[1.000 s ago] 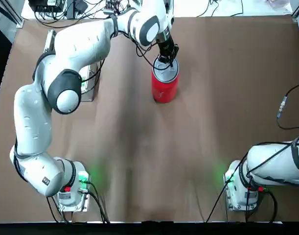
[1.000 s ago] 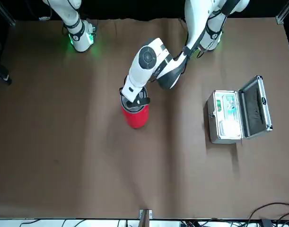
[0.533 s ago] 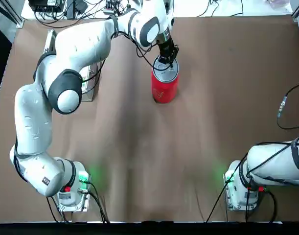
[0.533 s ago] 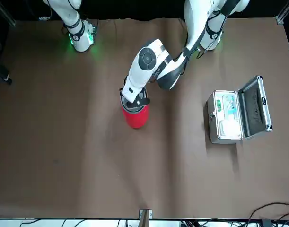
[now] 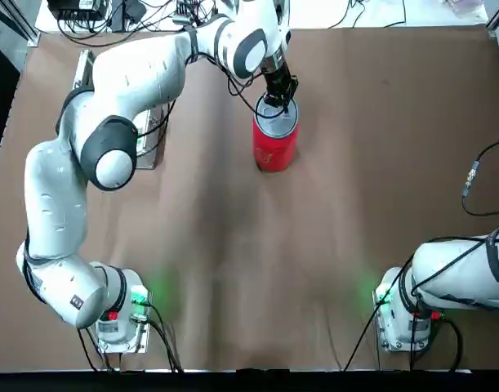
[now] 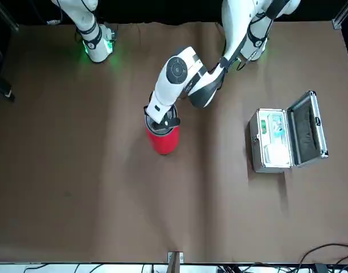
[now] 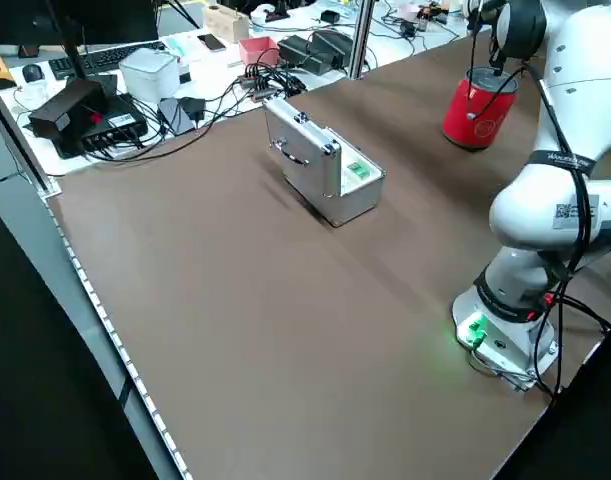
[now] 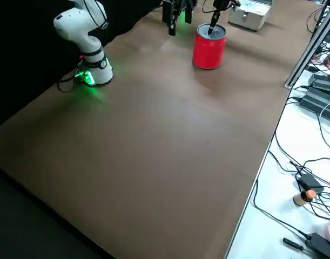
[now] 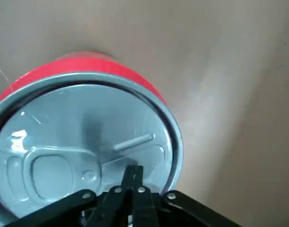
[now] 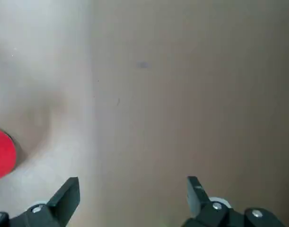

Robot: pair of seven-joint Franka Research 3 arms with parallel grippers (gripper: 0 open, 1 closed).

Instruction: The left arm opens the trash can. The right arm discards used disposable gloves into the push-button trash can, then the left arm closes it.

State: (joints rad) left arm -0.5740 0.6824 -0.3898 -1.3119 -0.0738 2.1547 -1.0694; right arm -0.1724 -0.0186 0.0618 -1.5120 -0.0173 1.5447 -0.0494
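The bin (image 5: 274,144) stands upright on the brown table (image 5: 355,204), lid (image 9: 83,146) shut and lying flat. The left gripper (image 9: 132,182) is directly above the lid, its fingers pinched together with nothing between them and the tips at the lid's surface near its edge. The right gripper (image 10: 132,191) hangs off to one side of the bin, fingers spread wide and empty. No gloves are visible near the bin. Judgement: the lid-press step is in hand. A straight downward push squarely on the release panel is advised; an off-centre push could tip the light bin.
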